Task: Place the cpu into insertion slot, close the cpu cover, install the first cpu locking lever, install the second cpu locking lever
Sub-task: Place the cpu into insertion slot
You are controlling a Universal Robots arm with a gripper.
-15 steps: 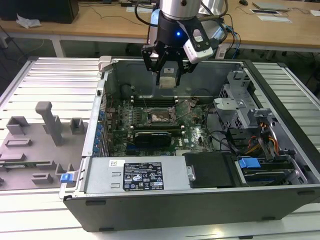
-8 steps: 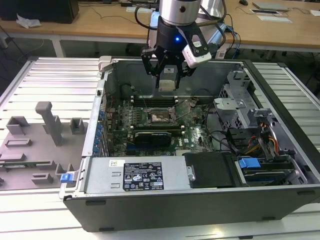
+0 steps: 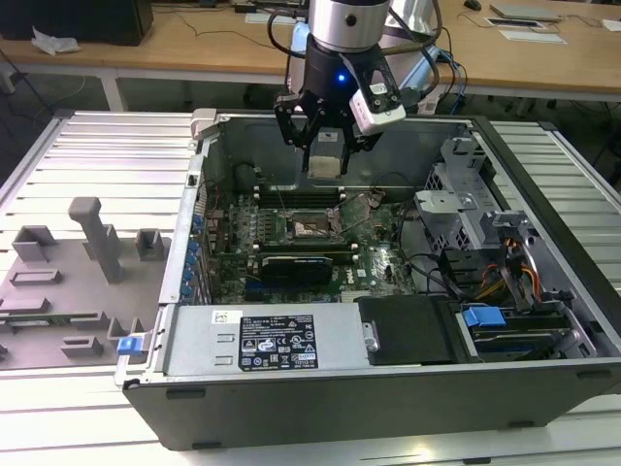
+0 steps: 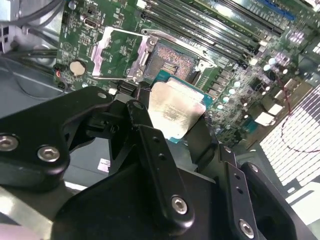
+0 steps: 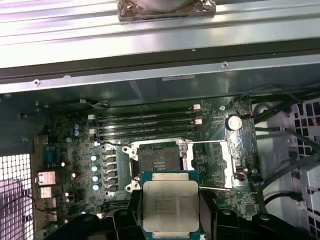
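The end effector (image 3: 324,157) hung inside the open computer case (image 3: 320,408), clenched on the cpu (image 5: 170,210), which it held flat between its fingers with the dull silver top facing up. In both wrist views the chip sat clear of the circuit board (image 5: 100,145), not touching anything beneath it. In the first wrist view it lay just to one side of the insertion slot (image 5: 157,159) rather than squarely over it.

The slot itself stood bare, its middle showing with no chip in it. The cpu cover (image 5: 228,165) was swung open and lay back on the board beside the slot, its window showing green board through it.

Judged from this, the task was at its first step: the chip was picked up and brought near, but not yet seated. Closing the cover and both lever steps were all left to do. The case rested on the ribbed bench (image 3: 97,146).
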